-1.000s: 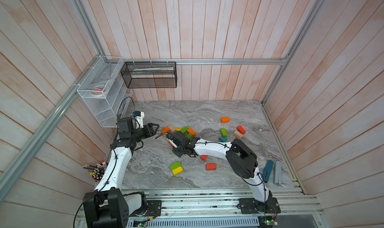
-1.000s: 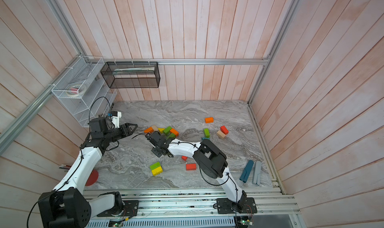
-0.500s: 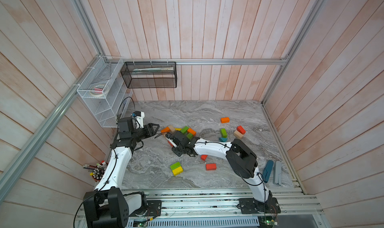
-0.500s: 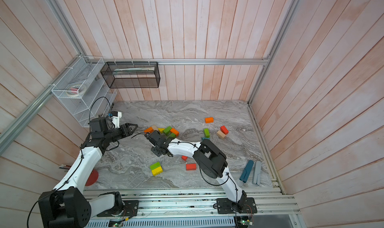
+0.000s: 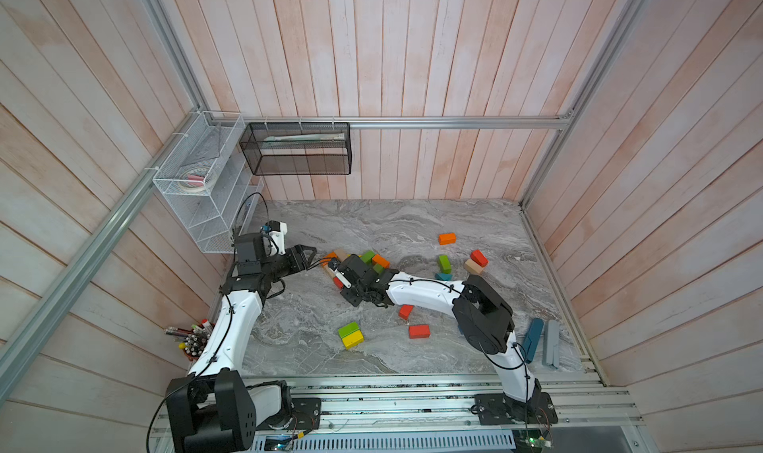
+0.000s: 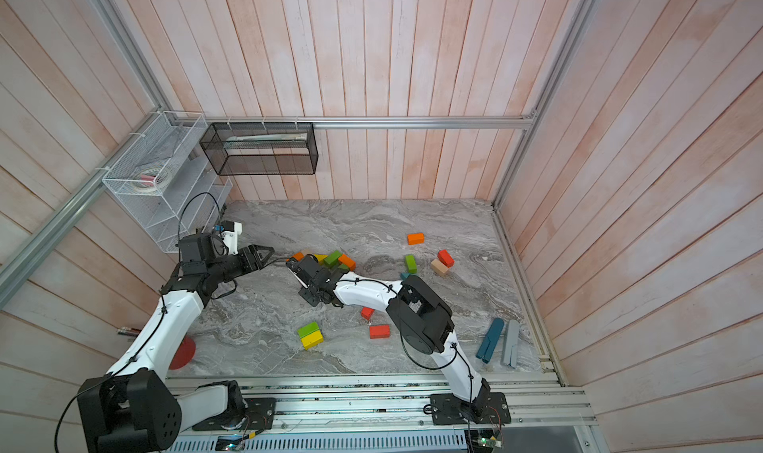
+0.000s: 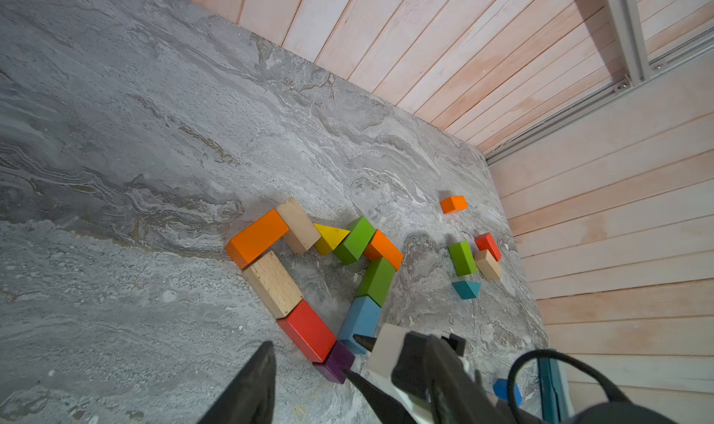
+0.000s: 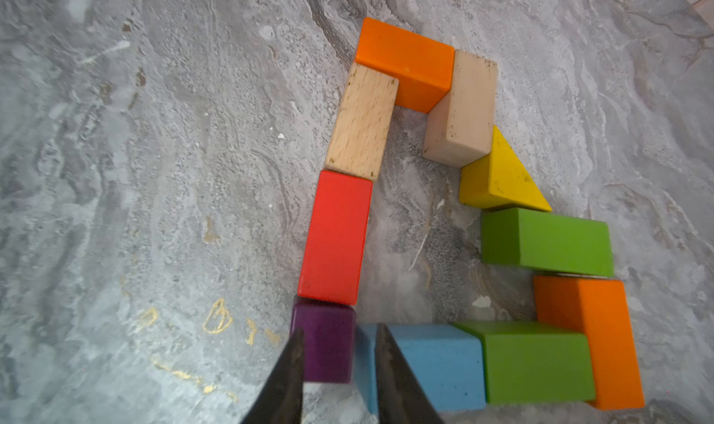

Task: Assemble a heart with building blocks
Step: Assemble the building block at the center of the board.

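Observation:
A closed loop of building blocks lies on the marble: orange, tan, red, a purple cube, blue, green, orange, green, a yellow wedge and tan. My right gripper is part open above the purple cube at the loop's point, holding nothing. My left gripper hovers open and empty just left of the loop, apart from it. The wrist hides the right jaws in both top views.
Loose blocks lie to the right: orange, red, tan, green, teal. Nearer the front are a red cube, a red brick and a green-yellow pair. Blue and grey bars lie front right.

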Tool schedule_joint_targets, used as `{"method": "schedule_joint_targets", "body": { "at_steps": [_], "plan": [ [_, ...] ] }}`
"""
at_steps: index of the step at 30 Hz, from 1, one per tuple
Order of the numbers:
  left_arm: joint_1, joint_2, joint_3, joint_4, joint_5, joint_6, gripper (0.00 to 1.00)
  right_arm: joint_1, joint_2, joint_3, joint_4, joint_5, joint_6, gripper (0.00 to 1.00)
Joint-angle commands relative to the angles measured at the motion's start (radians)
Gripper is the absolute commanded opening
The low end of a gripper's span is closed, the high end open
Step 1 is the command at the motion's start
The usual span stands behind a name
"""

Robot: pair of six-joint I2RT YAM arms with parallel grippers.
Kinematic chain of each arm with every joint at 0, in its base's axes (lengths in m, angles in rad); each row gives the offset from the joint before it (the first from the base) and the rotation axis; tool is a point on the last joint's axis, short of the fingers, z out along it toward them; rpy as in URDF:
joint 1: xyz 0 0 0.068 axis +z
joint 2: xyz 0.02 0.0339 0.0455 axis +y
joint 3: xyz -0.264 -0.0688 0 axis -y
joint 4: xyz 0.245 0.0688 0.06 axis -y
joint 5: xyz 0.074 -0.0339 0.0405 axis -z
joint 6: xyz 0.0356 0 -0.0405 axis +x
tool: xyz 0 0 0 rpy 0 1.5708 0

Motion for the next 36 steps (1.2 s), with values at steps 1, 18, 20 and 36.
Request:
{"method": "schedule_joint_targets", "body": {
  "at_steps": [1,18,20,36],
  "plan": [
    [0.005,0.009,-0.012,0.022,0.019,-0.002,0.62,-0.033,-0.073,-0.036,0.041,-0.050,0.024,0.29],
    [0.004,0.073,0.007,0.000,0.042,0.014,0.62,-0.306,-0.251,-0.310,0.192,-0.300,0.134,0.35],
    [0.005,0.075,0.008,0.002,0.045,0.014,0.62,-0.354,-0.253,-0.324,0.208,-0.389,0.142,0.39],
    [0.004,0.072,0.000,0.011,0.058,0.008,0.62,-0.478,-0.159,-0.287,0.315,-0.667,0.238,0.65]
  ]
}}
